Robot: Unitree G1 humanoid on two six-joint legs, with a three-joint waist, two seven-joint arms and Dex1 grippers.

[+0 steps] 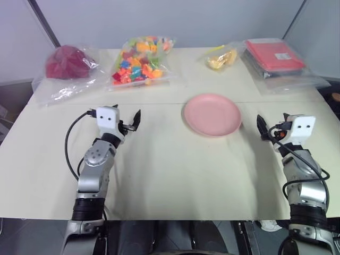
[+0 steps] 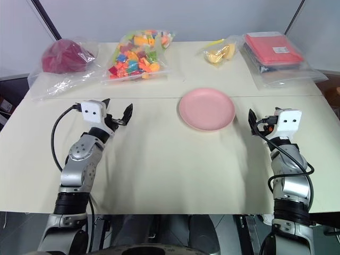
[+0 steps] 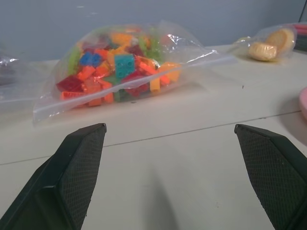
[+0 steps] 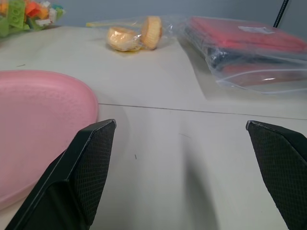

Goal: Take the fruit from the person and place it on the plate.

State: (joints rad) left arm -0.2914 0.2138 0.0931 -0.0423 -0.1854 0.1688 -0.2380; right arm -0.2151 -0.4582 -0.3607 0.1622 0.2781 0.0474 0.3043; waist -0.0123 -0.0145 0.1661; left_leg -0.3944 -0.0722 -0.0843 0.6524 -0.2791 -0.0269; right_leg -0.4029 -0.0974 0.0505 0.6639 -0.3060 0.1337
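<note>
The pink plate [image 1: 212, 114] lies flat and bare on the cream table, right of centre. The fruit and the person are out of view. My left gripper [image 1: 126, 114] hovers just above the table to the left of the plate, a good hand's width away, open with nothing between its black fingers [image 3: 76, 163]. My right gripper [image 1: 273, 121] sits close to the plate's right rim, also open and holding nothing. In the right wrist view the plate's edge [image 4: 38, 120] lies beside that gripper's finger [image 4: 91, 158].
Along the table's far side lie a clear bag of multicoloured bricks [image 1: 141, 58], a small bag of pale yellow pieces [image 1: 222, 58], a red flat pack in a clear bag [image 1: 273, 56] and a bagged dark red lump [image 1: 66, 64].
</note>
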